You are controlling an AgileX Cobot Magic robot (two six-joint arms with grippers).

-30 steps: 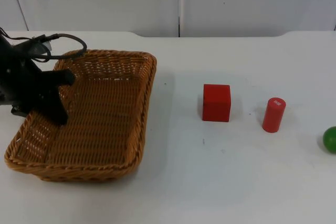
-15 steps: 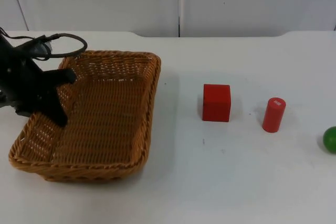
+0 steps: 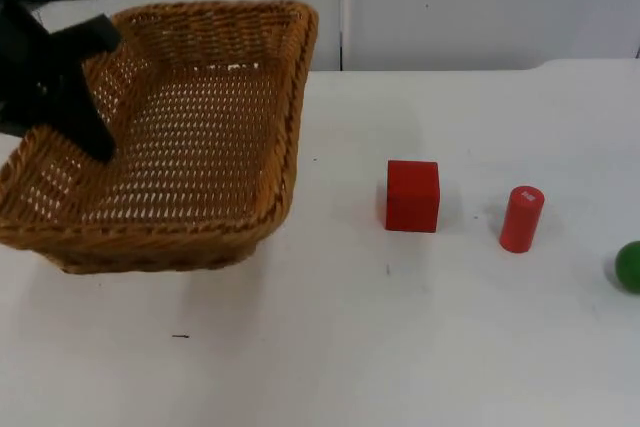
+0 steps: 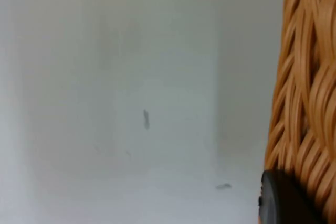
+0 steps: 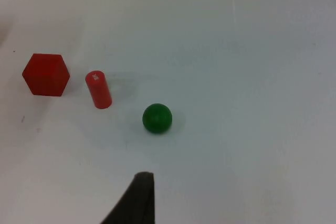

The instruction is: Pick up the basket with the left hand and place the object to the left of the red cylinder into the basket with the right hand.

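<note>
While my left claw [image 3: 85, 112] grips the left rim of the woven tan wicker basket [image 3: 190, 137], I see it raised and tilted off the white bench [image 3: 400, 347]. Right of it stand the red cube [image 3: 412, 196], then the red cylinder [image 3: 521, 218], then a green ball [image 3: 629, 266]. The right claw [image 5: 137, 195] waits above the bench near the ball; I cannot tell its state.

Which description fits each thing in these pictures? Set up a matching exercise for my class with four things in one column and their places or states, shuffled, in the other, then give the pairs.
Things:
1. basket
2. red cube
3. red cylinder
4. green ball

Descriptions:
A. stands upright on the table between the other two small things
B. held off the table by the left gripper
C. at the table's right edge in the top view
D. sits just left of the cylinder

Pairs: 1-B, 2-D, 3-A, 4-C
</note>
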